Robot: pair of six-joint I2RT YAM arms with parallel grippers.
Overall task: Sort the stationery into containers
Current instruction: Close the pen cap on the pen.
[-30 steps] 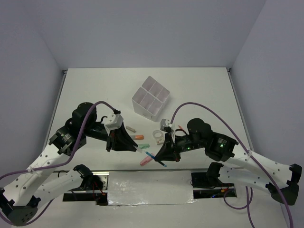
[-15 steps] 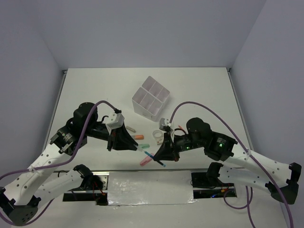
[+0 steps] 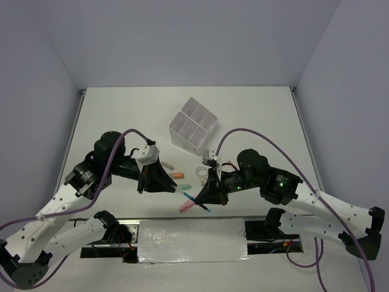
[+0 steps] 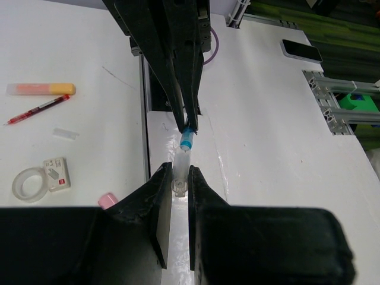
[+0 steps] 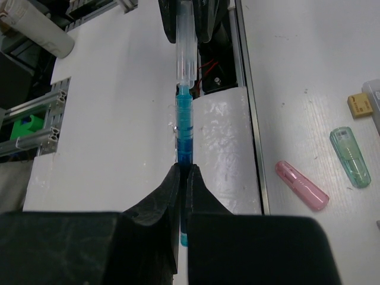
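Note:
My right gripper (image 3: 199, 198) (image 5: 183, 169) is shut on a thin blue pen (image 5: 184, 127) (image 3: 196, 201), held above the table's front edge. My left gripper (image 3: 177, 190) (image 4: 180, 175) is shut on the pen's clear cap (image 4: 181, 161) (image 5: 184, 41), facing the right gripper. The cap's end meets the blue body. The translucent white six-compartment box (image 3: 193, 125) stands at mid-table, behind both grippers. A pink marker (image 3: 185, 207) (image 5: 301, 185), green marker (image 3: 185, 187) (image 5: 349, 157) and orange marker (image 3: 178, 176) (image 4: 41, 89) lie on the table near the grippers.
A clear tape roll (image 3: 201, 173) (image 4: 29, 183), a red pen (image 4: 37, 110) and a small white eraser (image 4: 57, 174) lie between the box and the arms. A brown eraser (image 5: 360, 104) lies by the green marker. A taped strip (image 3: 188, 234) runs along the front edge.
My right gripper has edged slightly left toward the left gripper with the pen. The left arm has barely moved.

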